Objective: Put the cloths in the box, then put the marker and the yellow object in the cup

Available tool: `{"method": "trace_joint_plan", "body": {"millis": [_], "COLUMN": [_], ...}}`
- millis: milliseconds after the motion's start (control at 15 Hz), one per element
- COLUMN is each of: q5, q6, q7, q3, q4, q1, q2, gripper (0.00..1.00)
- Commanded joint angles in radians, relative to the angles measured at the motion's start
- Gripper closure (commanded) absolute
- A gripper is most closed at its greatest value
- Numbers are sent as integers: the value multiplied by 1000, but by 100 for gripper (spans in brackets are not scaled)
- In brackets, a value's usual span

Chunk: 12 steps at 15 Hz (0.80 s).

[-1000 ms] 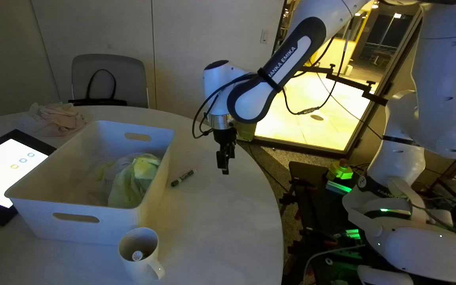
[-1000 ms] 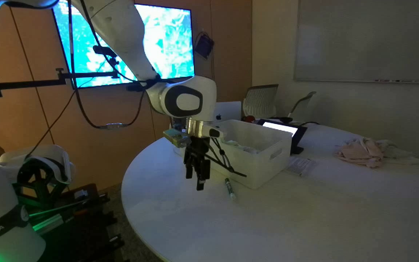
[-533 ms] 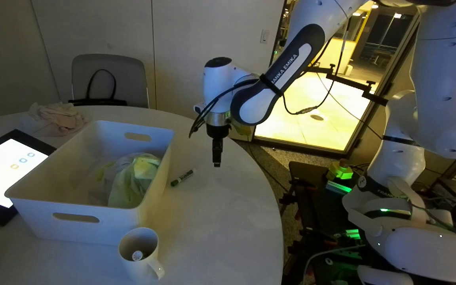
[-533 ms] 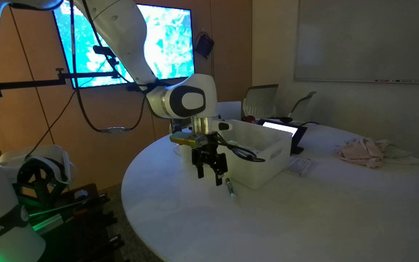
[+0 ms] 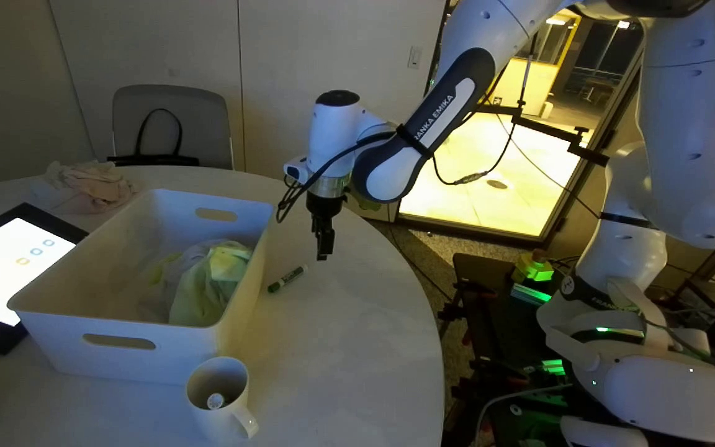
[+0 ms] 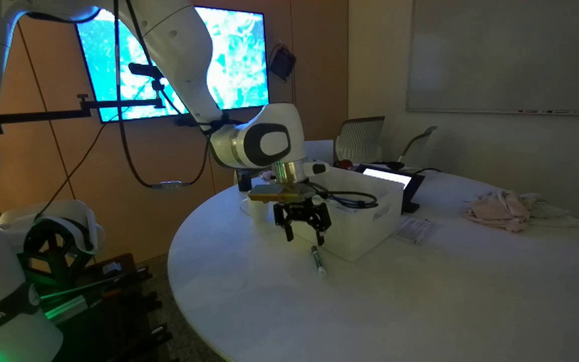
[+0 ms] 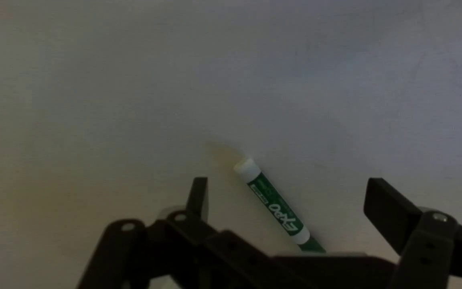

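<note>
In an exterior view I see cloths [image 5: 205, 282] in the white box [image 5: 121, 360], a round-ended object [image 5: 215, 401] in the cup [image 5: 211, 425]. In an exterior view my claw [image 6: 305, 240] hangs spread above the table [image 6: 370, 311], a whiteboard [image 6: 510, 58] on the wall [image 6: 377, 65], open room toward the rounded edge [image 6: 176, 281]. My wrist view has the marker [image 7: 279, 204] lying on the table below, framed by parted fingers [image 7: 390, 212].
</note>
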Motion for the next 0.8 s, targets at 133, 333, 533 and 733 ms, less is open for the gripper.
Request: {"method": "trace_joint_plan", "body": {"millis": [133,333,533,733], "q5": [21,14,16,20], "q6": [36,25,18,14], "q7": [-123,-162,-206,-243], "q3": [55,68,82,101], "q4": [78,113,146,174], "q1": [-44,-52,-65,-78], "q2": [79,110,139,167], "gripper": [0,0,0,0]}}
